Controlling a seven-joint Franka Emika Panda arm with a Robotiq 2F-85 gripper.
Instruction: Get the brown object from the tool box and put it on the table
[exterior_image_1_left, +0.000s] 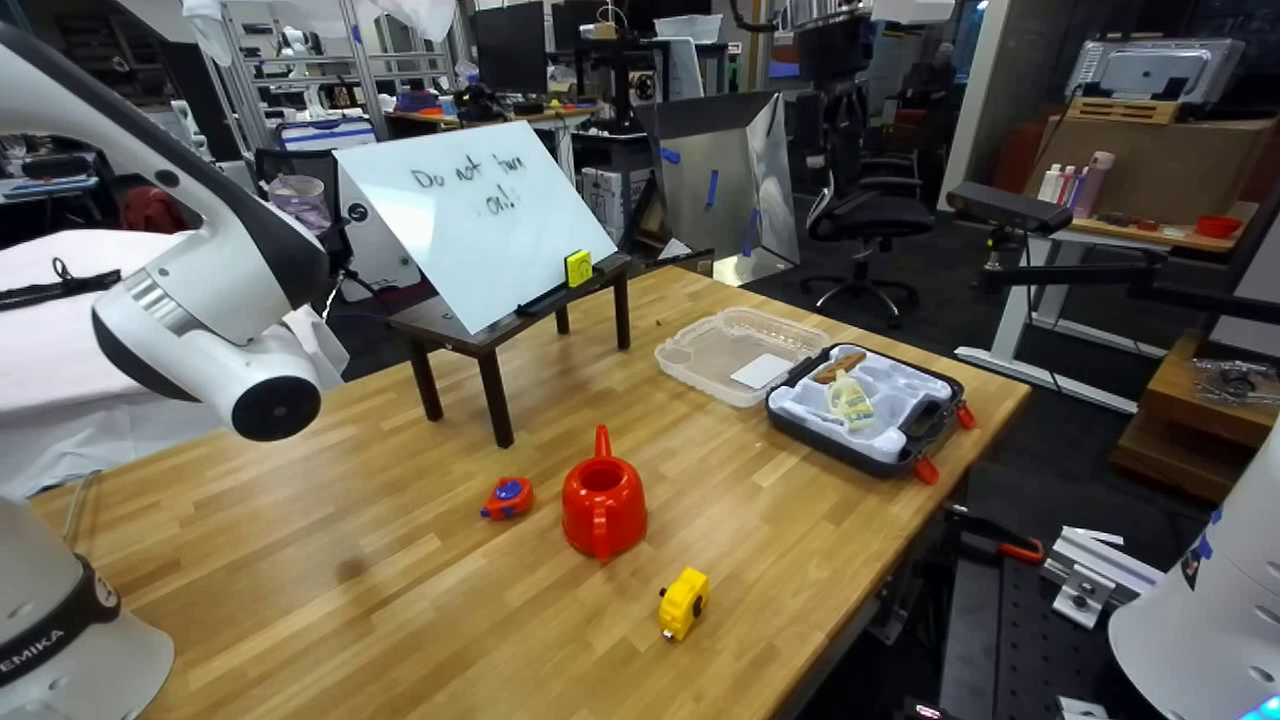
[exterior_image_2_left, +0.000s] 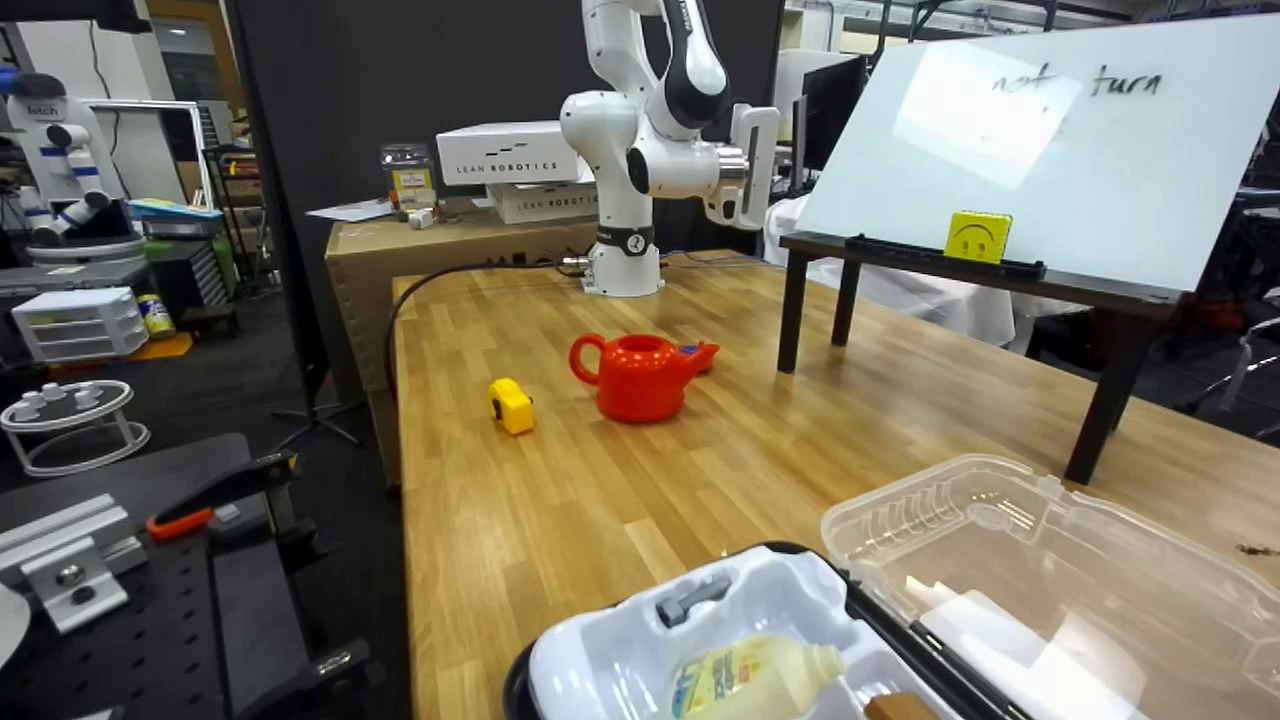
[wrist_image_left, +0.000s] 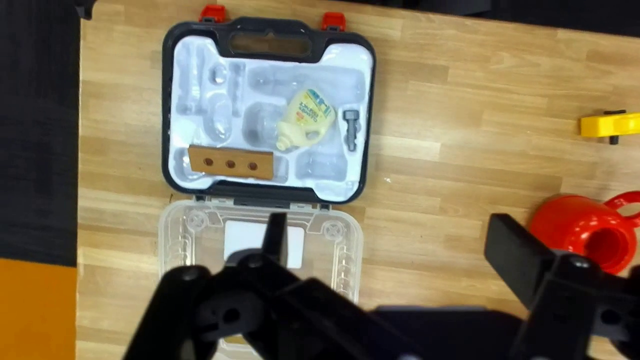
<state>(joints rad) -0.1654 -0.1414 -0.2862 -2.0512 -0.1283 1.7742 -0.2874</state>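
Note:
The brown object (wrist_image_left: 230, 162) is a flat oblong block with three holes. It lies in the tool box (wrist_image_left: 369, 125), along the side by the hinges. The tool box has a dark rim and white moulded insert. In both exterior views the brown object (exterior_image_1_left: 840, 367) (exterior_image_2_left: 897, 707) shows in the tool box (exterior_image_1_left: 850, 458) (exterior_image_2_left: 575, 670), cut off by the frame edge in one. The table (wrist_image_left: 450, 165) is light wood, also in both exterior views (exterior_image_1_left: 400, 580) (exterior_image_2_left: 500, 530). My gripper (wrist_image_left: 387, 225) is open and empty, its fingers over the clear lid and table.
A yellow bottle (wrist_image_left: 307, 117) and grey bolt (wrist_image_left: 351, 130) lie in the tool box. The clear lid (exterior_image_1_left: 700, 355) lies open beside it. A red teapot (exterior_image_1_left: 605, 510), red tape measure (exterior_image_1_left: 510, 497), yellow tape measure (exterior_image_1_left: 684, 603) and black-legged stand (exterior_image_1_left: 490, 395) with a whiteboard are on the table.

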